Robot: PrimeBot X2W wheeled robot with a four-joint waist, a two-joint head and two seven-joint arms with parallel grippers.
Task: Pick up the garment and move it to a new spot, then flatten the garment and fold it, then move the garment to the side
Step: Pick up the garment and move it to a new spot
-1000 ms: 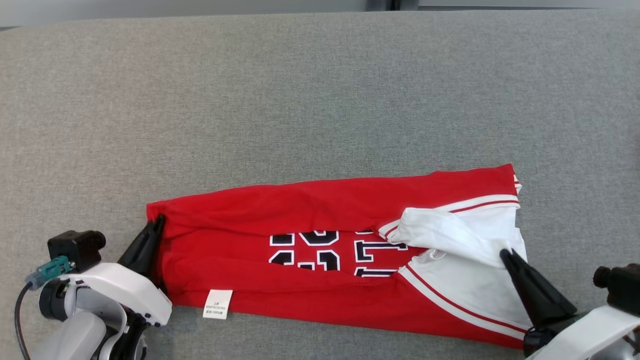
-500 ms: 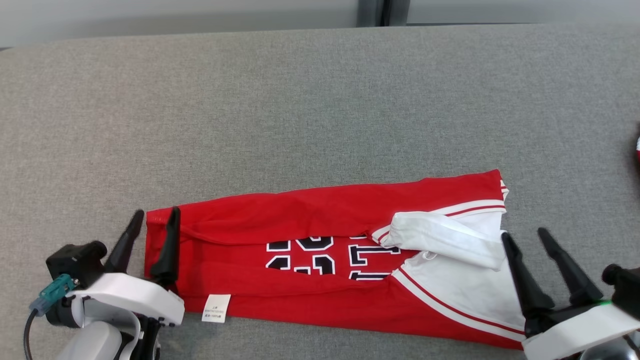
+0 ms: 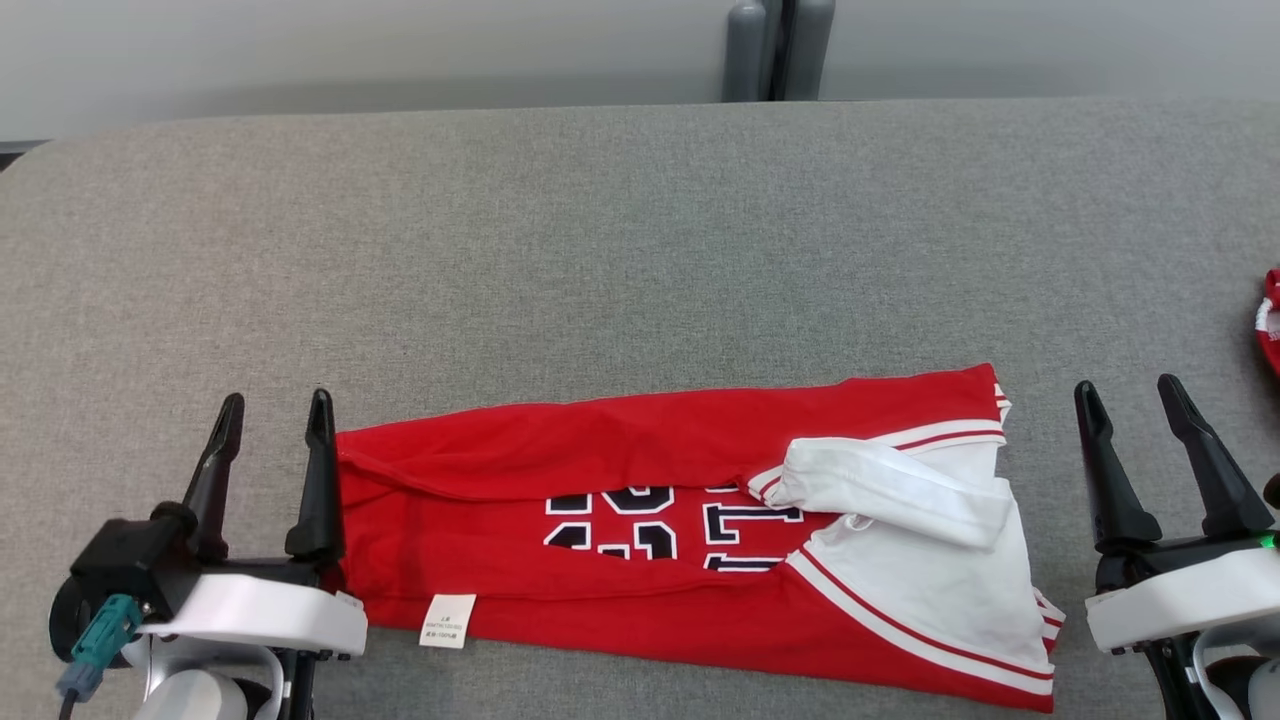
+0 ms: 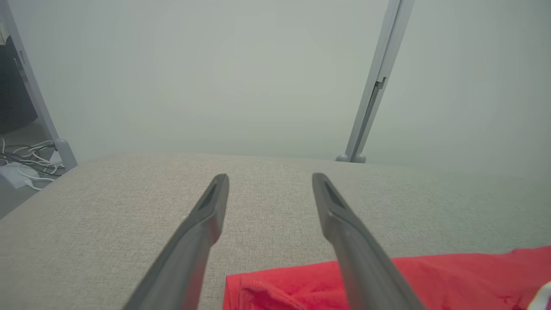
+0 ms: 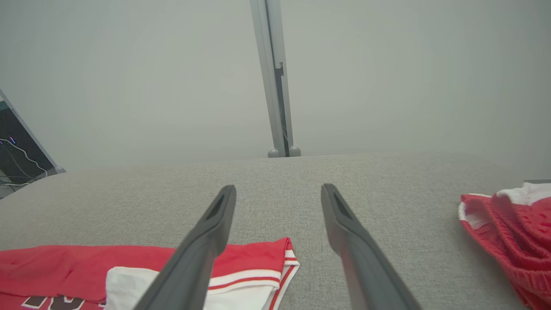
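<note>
A red garment (image 3: 640,460) with white sleeves and black-and-white lettering lies folded into a long strip on the grey surface, a white label at its near edge. Its red hem (image 4: 301,284) shows low in the left wrist view, and its striped white end (image 5: 241,275) low in the right wrist view. My left gripper (image 3: 275,405) stands open just off the garment's left end, its right finger beside the cloth edge. At the garment's right end my right gripper (image 3: 1128,388) is open too, apart from the cloth. Both hold nothing.
The grey padded table (image 3: 600,250) stretches wide behind the garment. A second red and white garment (image 3: 1270,320) lies at the right edge, bunched (image 5: 508,224) in the right wrist view. A grey post (image 3: 765,50) stands behind the table against a pale wall.
Both grippers went from shut on the garment's ends to open and drew back off the cloth. The head camera tilted up, so the whole scene sits lower in the picture.
</note>
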